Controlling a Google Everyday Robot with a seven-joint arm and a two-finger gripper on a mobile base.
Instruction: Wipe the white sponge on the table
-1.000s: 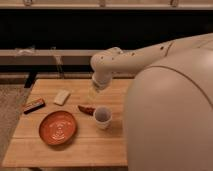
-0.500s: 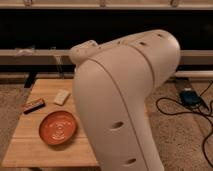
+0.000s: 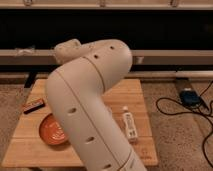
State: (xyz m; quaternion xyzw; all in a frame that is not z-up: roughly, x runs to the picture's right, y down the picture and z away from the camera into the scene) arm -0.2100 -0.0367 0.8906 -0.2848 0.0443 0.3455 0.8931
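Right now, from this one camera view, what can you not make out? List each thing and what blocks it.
1. The white sponge: not visible in the camera view; the arm covers the middle of the table.
2. The tool: out of view; only the arm's links show, so its place cannot be told.
3. The orange plate: its right part is hidden behind the arm.
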